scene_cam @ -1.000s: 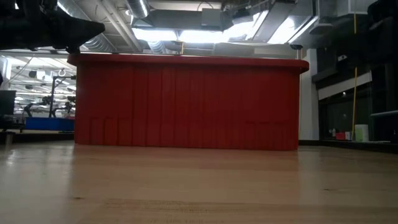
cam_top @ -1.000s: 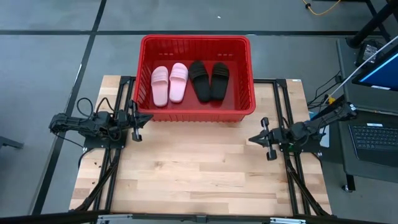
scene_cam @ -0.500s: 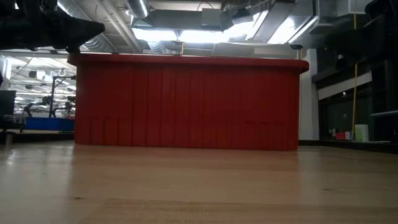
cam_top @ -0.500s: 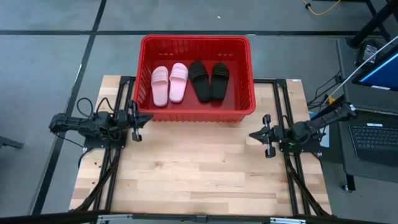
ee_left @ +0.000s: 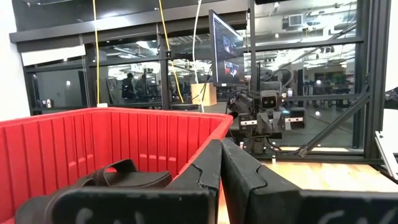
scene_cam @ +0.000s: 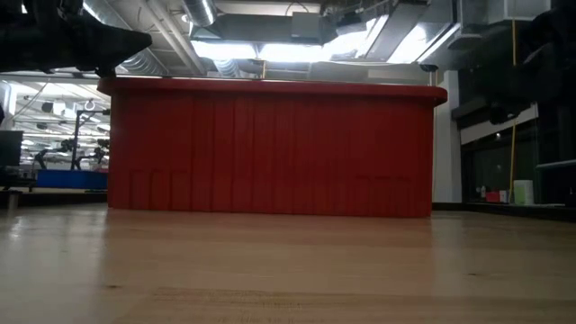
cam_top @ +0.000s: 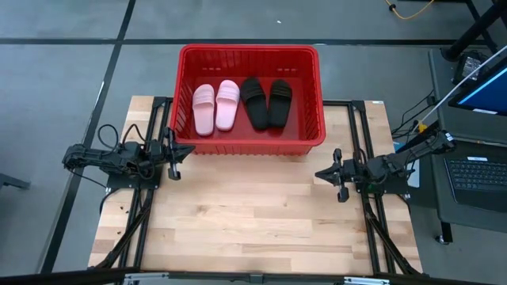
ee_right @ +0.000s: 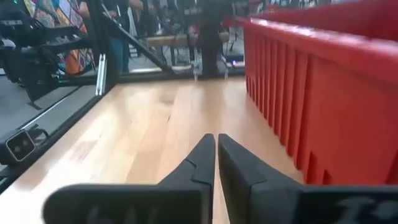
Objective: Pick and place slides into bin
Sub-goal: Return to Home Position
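Note:
The red bin (cam_top: 249, 54) stands at the table's far middle. In it lie two pale pink slides (cam_top: 215, 105) on the left and two black slides (cam_top: 266, 101) on the right, soles down in a row. My left gripper (cam_top: 174, 153) is shut and empty at the bin's near left corner. My right gripper (cam_top: 335, 175) is shut and empty near the bin's near right corner, at the table's right. A black slide (ee_left: 118, 177) shows in the left wrist view. The bin's wall shows in the low view (scene_cam: 270, 148) and the right wrist view (ee_right: 323, 93).
Bare wooden table (cam_top: 253, 214) spreads between the two arms and toward the near edge. A laptop (cam_top: 479, 170) sits on a stand off the table's right side. Black frame rails (cam_top: 142, 214) run along the table's left and right.
My right gripper has moved slightly toward the table's left and far edge, closer to the bin's near right corner. The slides and bin have kept still.

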You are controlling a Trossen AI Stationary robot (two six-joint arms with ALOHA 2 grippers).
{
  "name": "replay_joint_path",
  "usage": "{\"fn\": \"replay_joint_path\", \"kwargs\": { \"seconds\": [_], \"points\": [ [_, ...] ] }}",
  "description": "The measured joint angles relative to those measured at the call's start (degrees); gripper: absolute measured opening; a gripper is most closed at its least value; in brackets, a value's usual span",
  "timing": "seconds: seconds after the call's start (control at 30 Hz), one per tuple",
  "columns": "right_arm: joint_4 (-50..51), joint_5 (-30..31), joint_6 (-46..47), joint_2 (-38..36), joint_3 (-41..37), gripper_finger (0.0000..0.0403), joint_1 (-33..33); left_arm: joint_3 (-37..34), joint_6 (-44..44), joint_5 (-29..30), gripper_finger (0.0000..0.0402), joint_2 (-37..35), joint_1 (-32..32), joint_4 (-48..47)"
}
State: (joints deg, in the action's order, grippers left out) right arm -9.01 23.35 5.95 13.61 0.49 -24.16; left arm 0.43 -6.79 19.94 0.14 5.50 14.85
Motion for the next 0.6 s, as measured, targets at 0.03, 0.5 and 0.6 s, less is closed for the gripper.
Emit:
{"fn": "replay_joint_path", "kwargs": {
  "seconds": [0.03,0.5,0.6],
  "points": [
    [0.82,0.01,0.83,0.0,0.0,0.0022,-0.01,0.0,0.0,0.0,0.0006,0.0,0.0,0.0],
    [1.66,0.0,2.84,0.0,0.0,0.002,0.0,0.0,0.0,-0.02,0.0006,-0.01,0.0,-0.02],
    [1.54,0.0,3.24,0.0,0.0,0.0021,0.0,0.0,0.02,-0.02,0.0006,0.0,0.0,-0.02]
  ]
}}
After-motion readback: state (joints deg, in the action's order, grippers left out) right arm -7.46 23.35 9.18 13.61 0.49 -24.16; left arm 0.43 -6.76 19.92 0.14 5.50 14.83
